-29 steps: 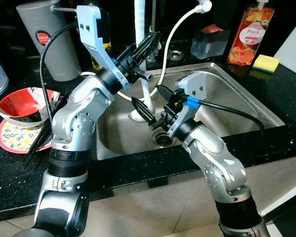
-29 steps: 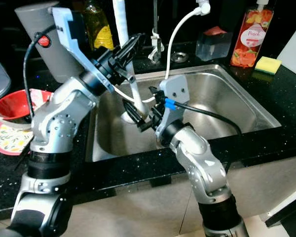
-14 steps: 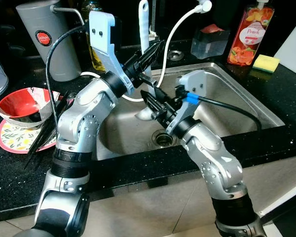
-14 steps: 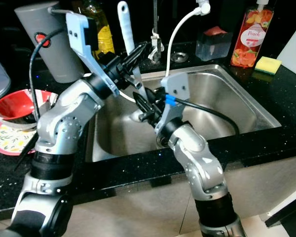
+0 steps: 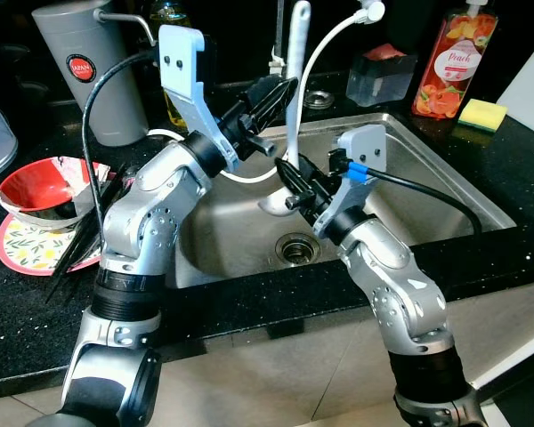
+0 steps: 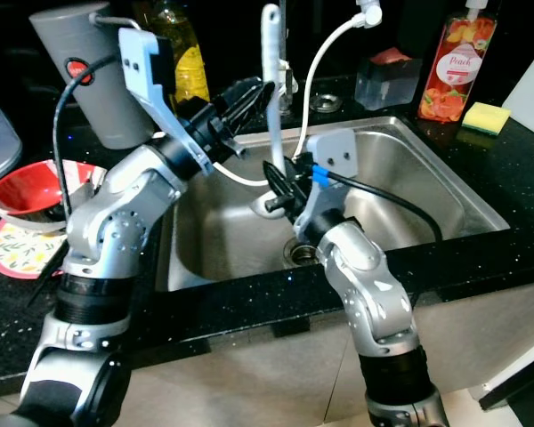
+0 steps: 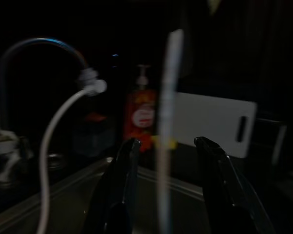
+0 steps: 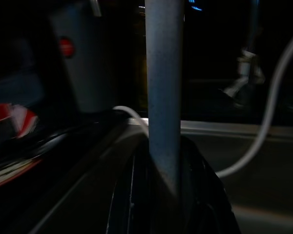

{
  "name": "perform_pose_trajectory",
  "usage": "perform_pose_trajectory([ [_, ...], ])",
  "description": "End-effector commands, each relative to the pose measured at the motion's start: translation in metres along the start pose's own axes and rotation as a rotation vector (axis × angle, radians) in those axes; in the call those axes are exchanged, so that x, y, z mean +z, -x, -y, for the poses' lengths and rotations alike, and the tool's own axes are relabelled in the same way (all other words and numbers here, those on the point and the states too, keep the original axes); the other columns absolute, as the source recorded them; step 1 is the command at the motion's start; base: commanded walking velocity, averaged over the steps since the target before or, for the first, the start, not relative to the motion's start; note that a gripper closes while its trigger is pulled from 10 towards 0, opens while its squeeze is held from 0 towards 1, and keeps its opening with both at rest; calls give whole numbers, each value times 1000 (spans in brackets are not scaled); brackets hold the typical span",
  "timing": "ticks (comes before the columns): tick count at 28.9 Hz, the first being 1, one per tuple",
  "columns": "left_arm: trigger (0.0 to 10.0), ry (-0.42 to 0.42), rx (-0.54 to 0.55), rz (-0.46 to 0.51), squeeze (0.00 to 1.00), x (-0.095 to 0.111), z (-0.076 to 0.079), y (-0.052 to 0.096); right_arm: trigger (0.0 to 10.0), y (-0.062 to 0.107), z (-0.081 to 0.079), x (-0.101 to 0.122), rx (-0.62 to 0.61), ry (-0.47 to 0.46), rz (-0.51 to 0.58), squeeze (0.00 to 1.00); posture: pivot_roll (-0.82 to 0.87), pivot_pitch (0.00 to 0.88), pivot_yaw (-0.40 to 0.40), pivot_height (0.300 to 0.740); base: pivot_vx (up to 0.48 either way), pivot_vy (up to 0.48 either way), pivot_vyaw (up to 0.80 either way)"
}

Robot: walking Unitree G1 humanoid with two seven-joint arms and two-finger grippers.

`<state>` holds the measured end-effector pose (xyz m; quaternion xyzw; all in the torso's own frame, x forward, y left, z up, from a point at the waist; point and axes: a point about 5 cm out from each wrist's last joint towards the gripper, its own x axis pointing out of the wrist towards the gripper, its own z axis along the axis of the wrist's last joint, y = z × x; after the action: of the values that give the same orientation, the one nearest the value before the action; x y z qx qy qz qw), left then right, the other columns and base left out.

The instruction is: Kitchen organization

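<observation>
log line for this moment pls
right gripper: shut on ladle, upright over sink | left gripper: open, beside handle | bowl: on plate

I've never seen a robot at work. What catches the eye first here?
A tall white ladle standing upright over the steel sink, clamped low on its handle by the right end effector. The left end effector hangs open just beside the handle, over the sink's back left rim. On the counter to the left, a red bowl sits on a patterned plate.
</observation>
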<state>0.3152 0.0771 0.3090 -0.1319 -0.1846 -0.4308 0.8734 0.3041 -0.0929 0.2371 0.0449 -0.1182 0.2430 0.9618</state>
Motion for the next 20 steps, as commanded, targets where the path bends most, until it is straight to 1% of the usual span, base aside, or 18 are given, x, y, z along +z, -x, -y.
perform_pose_trajectory([
  [1,10000,-9,6,-18,0,0,-3,9,10000,-2,20,-2,-129,29,-13,0,-15,0,50,740,0,0,0],
  [3,10000,-9,30,-20,0,-1,-7,11,10000,-1,32,-6,-189,57,-46,0,-10,0,47,740,0,0,0],
  [4,10000,-19,45,-27,0,-1,-10,13,10000,0,46,-13,-255,125,-98,0,-8,0,46,740,0,0,0],
  [5,10000,-19,45,-27,0,-1,-10,13,10000,0,46,-13,-255,125,-98,0,-8,0,46,740,0,0,0],
  [7,10000,-34,68,-36,0,-1,-13,15,10000,1,59,-20,-295,174,-140,0,-6,0,46,740,0,0,0],
  [8,10000,-41,89,-47,0,-2,-16,17,10000,1,67,-26,-314,185,-176,0,-9,0,48,740,0,0,0],
  [9,10000,-50,123,-70,0,-5,-21,20,10000,0,78,-37,-330,210,-241,0,-5,0,46,740,0,0,0],
  [11,10000,-50,123,-70,0,-5,-21,20,10000,0,78,-37,-330,210,-241,0,-5,0,46,740,0,0,0],
  [12,10000,-55,146,-89,0,-8,-23,22,10000,-1,82,-45,-325,225,-293,0,-3,0,45,740,0,0,0],
  [13,10000,-55,146,-89,0,-8,-23,22,10000,-1,82,-45,-325,225,-293,0,-3,0,45,740,0,0,0],
  [14,10000,-64,161,-105,0,-10,-25,23,10000,-3,85,-51,-322,230,-333,0,4,0,40,740,0,0,0],
  [16,10000,-81,194,-141,0,-15,-27,25,10000,-6,87,-64,-292,195,-404,0,10,0,34,740,0,0,0],
  [17,10000,-87,207,-152,0,-16,-28,26,10000,-7,88,-68,-281,195,-429,0,10,0,34,740,0,0,0],
  [19,10000,-92,228,-159,0,-18,-29,28,10000,-8,90,-72,-278,198,-445,0,19,0,26,740,0,0,0],
  [20,10000,-90,237,-159,0,-18,-29,29,10000,-8,91,-73,-280,194,-445,349,21,0,24,740,0,0,0],
])
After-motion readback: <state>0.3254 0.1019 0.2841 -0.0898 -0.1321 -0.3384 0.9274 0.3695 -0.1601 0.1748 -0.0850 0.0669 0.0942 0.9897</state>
